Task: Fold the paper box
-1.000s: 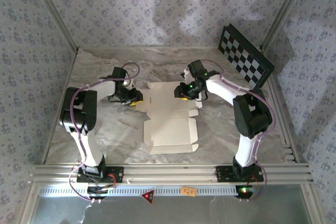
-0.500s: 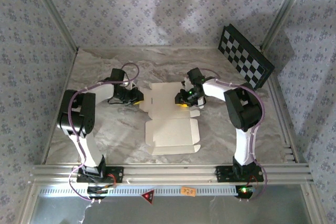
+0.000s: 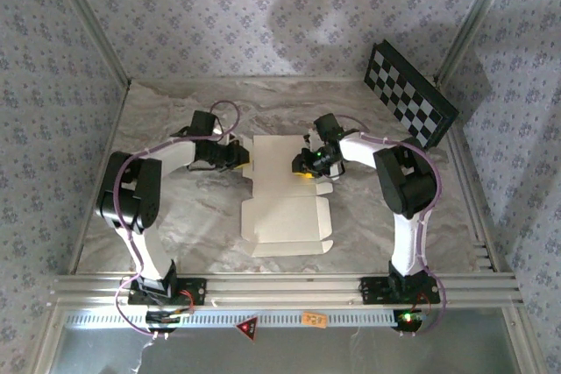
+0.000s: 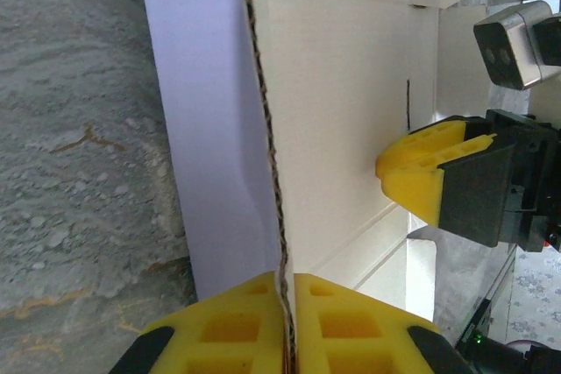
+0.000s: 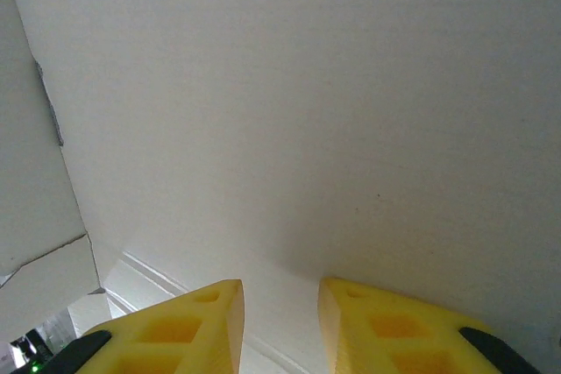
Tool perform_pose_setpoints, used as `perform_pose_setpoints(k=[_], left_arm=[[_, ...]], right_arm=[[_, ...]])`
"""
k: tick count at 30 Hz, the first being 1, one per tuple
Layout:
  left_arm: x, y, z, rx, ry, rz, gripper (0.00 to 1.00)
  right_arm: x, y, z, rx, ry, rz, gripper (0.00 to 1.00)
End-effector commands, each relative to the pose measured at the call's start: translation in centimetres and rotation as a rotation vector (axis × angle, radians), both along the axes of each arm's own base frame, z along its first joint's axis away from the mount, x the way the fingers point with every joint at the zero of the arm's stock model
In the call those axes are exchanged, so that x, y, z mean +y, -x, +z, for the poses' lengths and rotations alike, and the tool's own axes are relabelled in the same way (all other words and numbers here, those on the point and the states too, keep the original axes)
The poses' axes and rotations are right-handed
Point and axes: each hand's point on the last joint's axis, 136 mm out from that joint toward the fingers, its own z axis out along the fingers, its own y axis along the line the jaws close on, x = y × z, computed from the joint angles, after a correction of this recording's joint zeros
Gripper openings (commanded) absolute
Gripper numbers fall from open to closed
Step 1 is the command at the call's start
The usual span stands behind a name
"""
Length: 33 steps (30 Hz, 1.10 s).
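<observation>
1. The paper box [image 3: 285, 216] lies mostly flat in the middle of the marbled table [image 3: 175, 216], cream inside facing up, between the two arms and well apart from the checkerboard panel [image 3: 409, 92] at the far right.
2. The left gripper [image 4: 287, 291] is clamped on the raw edge of the left side flap [image 4: 210, 129]. Its yellow fingers [image 4: 237, 321] pinch the card tight, so the flap stands upright with its lilac outside turned to the table.
3. The right gripper [image 5: 279, 291] sits on the cream panel opposite, its fingers [image 5: 184, 321] slightly parted and holding nothing. It looks placed there to pin the sheet down, so the flap bends at its crease rather than dragging the whole box.
4. My judgement: the first wall is going up, and the other flaps lie unfolded.
</observation>
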Motion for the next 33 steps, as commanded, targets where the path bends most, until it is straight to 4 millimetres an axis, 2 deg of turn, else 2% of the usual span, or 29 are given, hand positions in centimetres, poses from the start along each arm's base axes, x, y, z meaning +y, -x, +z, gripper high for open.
perform_pose_setpoints(k=[1,5,9,14,18,21,23,30,33], left_arm=[[-2.2,0.0,2.5,-0.039,0.063,-0.074,0.1],[-1.5,0.1,4.0,-0.089,-0.005,-0.088,0.1],[-0.8,0.3,6.4,-0.175,-0.091,-0.111,0.1],[-0.8,0.9,10.5,-0.322,-0.136,-0.157,0.1],[-1.1,1.9,14.6,-0.453,-0.124,-0.199,0.1],[-1.2,3.0,18.0,-0.56,-0.106,-0.238,0.09],[-1.2,4.1,20.3,-0.625,-0.085,-0.27,0.09],[-0.8,8.3,27.2,-0.83,-0.009,-0.346,0.04],[-0.4,10.2,29.7,-0.927,0.01,-0.369,0.0]], right_arm=[[-0.8,1.5,-2.0,0.06,0.052,-0.008,0.32],[-1.3,1.0,1.0,-0.014,0.062,-0.007,0.32],[-2.3,0.5,5.8,-0.137,0.066,-0.003,0.34],[-4.0,0.3,13.7,-0.335,0.042,0.001,0.37],[-5.8,0.8,19.8,-0.491,0.036,0.008,0.38],[-6.9,1.3,24.6,-0.622,0.009,0.009,0.39],[-7.5,2.1,26.6,-0.671,0.012,0.034,0.4],[-7.9,4.8,34.5,-0.953,-0.043,0.129,0.43],[-8.0,6.2,36.9,-1.055,-0.042,0.178,0.43]])
